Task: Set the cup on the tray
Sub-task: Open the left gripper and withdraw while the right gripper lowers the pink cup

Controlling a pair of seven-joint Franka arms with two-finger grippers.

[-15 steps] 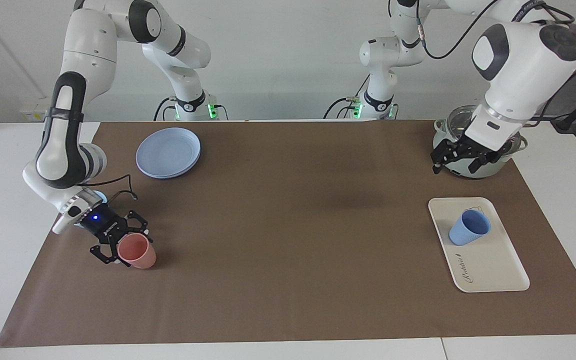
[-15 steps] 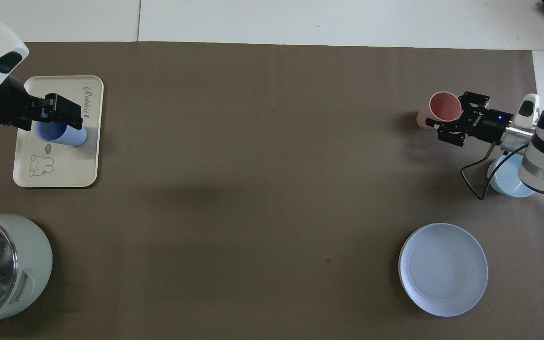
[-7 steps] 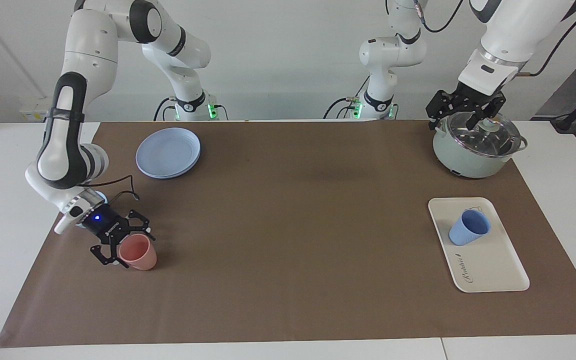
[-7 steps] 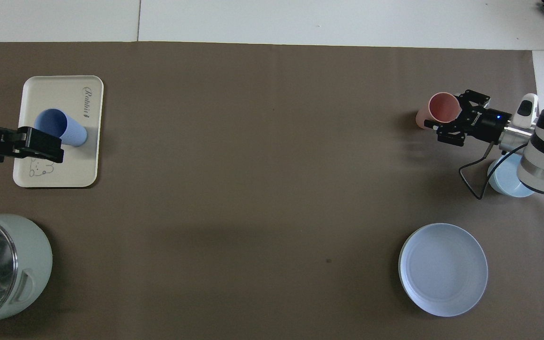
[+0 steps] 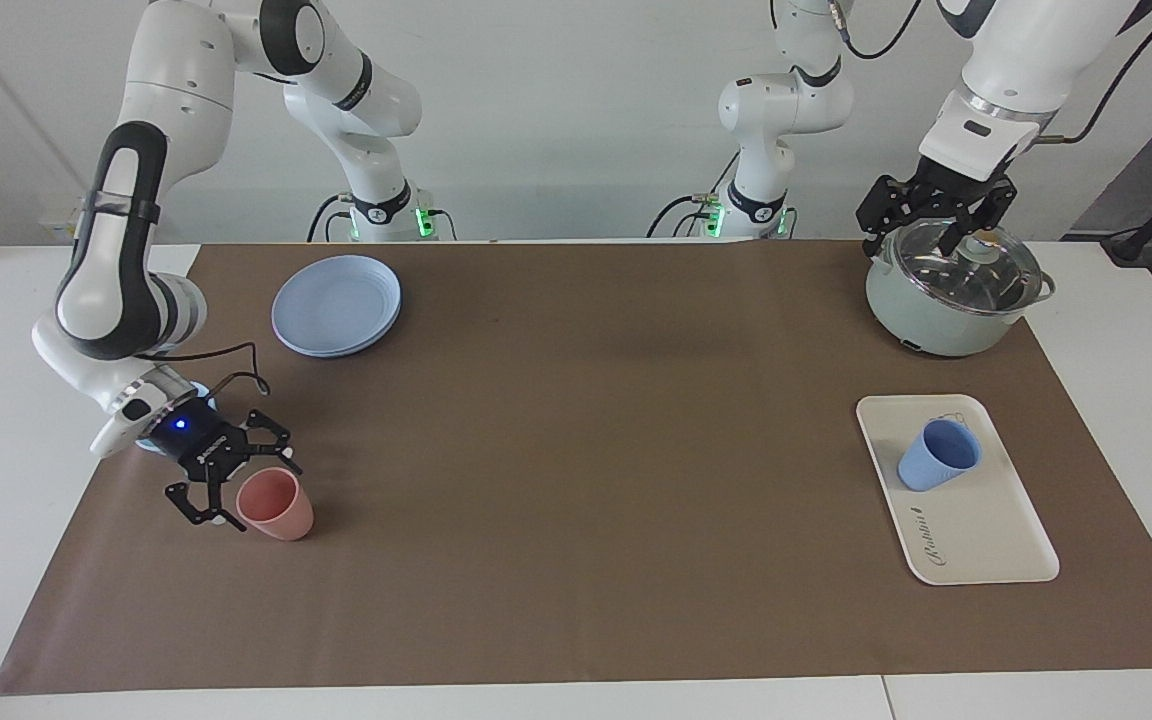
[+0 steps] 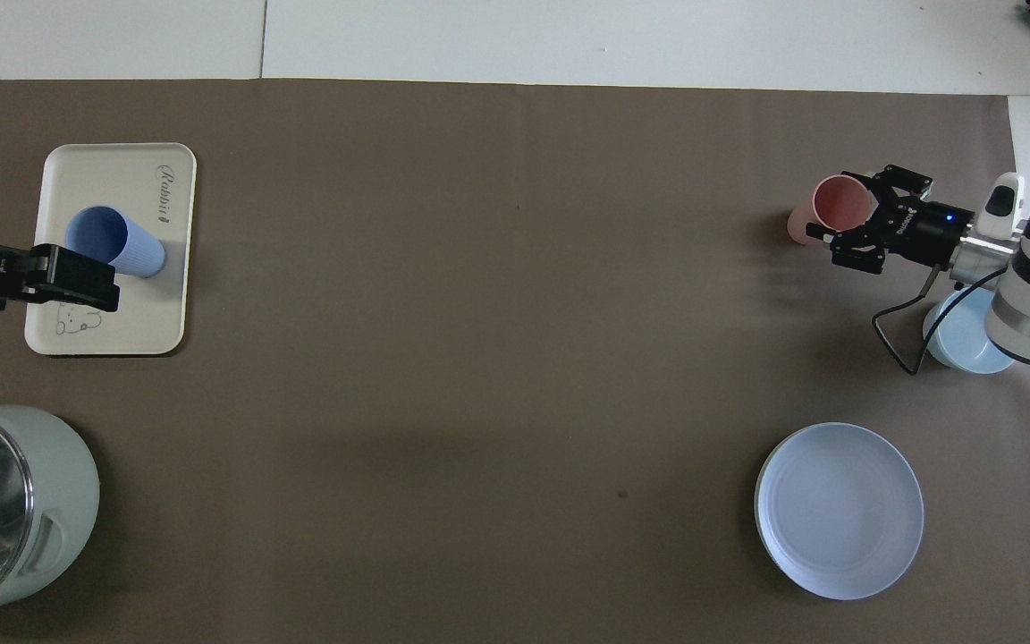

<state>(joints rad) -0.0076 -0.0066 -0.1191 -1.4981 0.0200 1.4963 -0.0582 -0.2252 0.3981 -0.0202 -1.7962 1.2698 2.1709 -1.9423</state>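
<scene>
Blue cup [image 5: 938,454] stands upright on the tray [image 5: 986,550], at the end nearer the robots, mouth up, nothing gripping it. Left gripper [image 5: 936,205] hangs open and empty high above the tray's edge; cup lies farther from the robots than that. Right gripper [image 5: 226,478], open, sits low beside the pink cup [image 5: 276,505], well apart from the tray. Task looks done.

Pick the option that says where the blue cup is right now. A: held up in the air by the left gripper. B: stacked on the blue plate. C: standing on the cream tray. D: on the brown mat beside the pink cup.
C: the blue cup stands on the cream tray, with no gripper on it.
</scene>
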